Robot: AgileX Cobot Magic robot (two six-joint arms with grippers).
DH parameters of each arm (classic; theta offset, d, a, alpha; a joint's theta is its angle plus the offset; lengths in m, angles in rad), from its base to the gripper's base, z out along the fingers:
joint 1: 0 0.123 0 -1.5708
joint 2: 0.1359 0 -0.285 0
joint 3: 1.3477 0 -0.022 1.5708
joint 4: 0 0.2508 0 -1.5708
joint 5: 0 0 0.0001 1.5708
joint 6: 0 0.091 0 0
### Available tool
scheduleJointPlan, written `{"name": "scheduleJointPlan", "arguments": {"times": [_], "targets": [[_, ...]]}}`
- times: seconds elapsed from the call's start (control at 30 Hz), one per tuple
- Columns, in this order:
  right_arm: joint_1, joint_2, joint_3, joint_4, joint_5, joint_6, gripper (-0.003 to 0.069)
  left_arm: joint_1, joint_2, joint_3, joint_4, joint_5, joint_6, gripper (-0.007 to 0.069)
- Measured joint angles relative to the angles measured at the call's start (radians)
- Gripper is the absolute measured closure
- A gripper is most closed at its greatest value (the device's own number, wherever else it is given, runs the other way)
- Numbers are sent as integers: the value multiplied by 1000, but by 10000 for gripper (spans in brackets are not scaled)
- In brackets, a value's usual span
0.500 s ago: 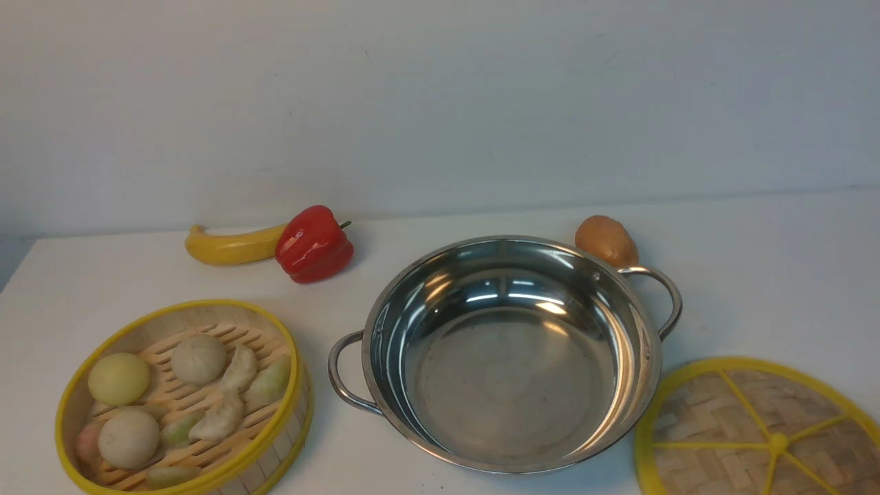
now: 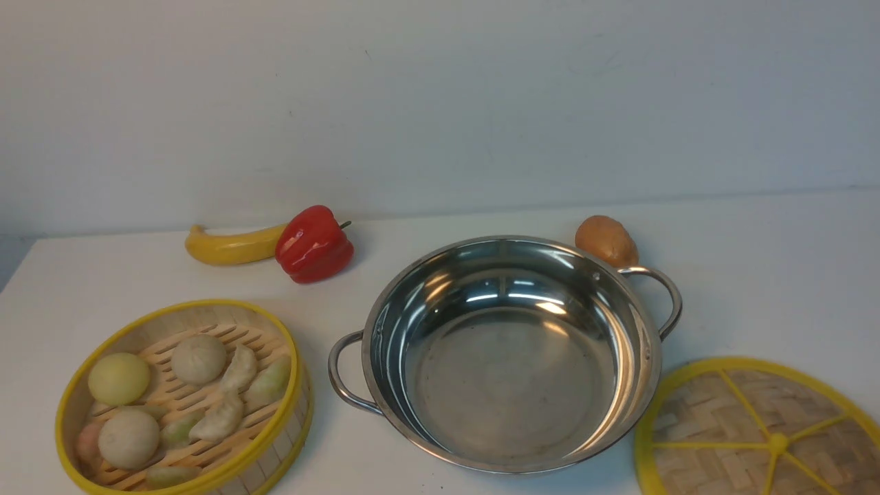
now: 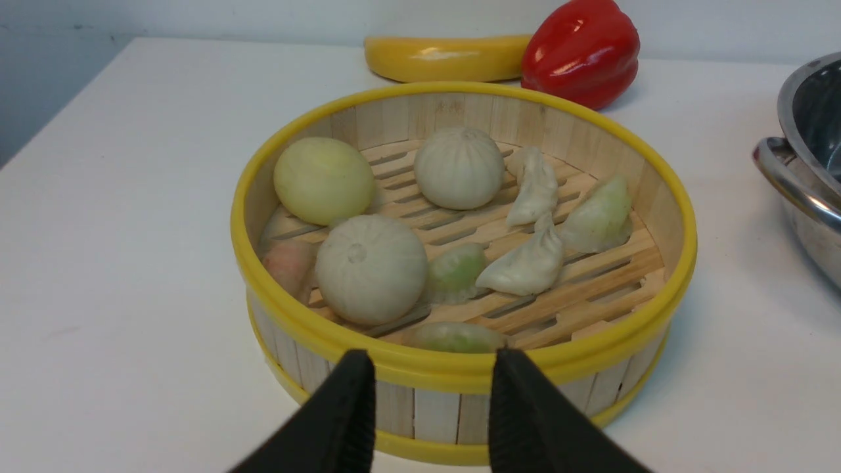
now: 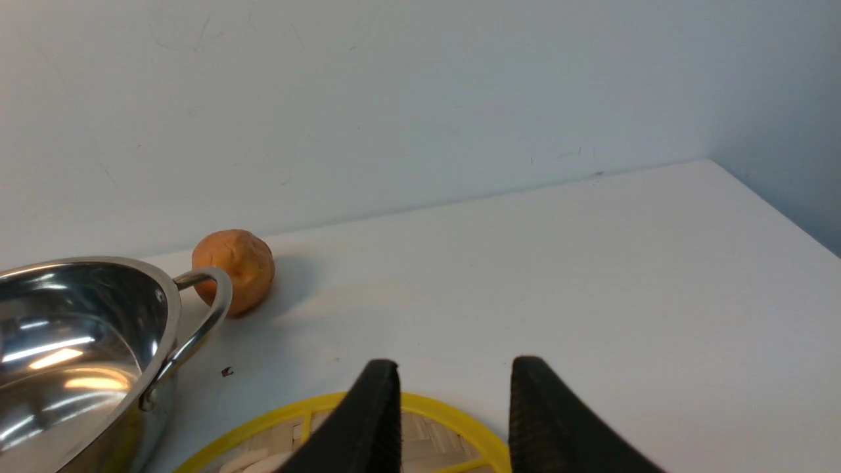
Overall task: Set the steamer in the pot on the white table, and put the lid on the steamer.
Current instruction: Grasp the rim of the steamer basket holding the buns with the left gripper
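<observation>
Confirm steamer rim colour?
Yellow. The steamer has a yellow rim over pale bamboo slats; it shows best in the left wrist view.

Shiny steel pot (image 2: 509, 385), matt slatted-bamboo steamer (image 2: 192, 317)
</observation>
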Motion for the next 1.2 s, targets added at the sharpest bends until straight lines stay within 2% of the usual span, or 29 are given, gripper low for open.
{"name": "scheduleJointPlan", "arguments": {"times": [0.63, 0.73, 0.87, 0.93, 1.07, 1.2], "targets": [[0, 0, 0, 0, 0, 0, 410, 0, 0, 0, -3, 0, 3, 384], [0, 0, 0, 7, 0, 0, 410, 0, 0, 0, -150, -8, -52, 384], [0, 0, 0, 88, -14, 23, 410, 0, 0, 0, -371, -13, -127, 384], [0, 0, 0, 202, -45, 66, 410, 0, 0, 0, -560, -17, -156, 384], [0, 0, 0, 396, -97, 124, 410, 0, 0, 0, -759, -30, -171, 384], [0, 0, 0, 484, -109, 132, 410, 0, 0, 0, -803, -31, -171, 384]]}}
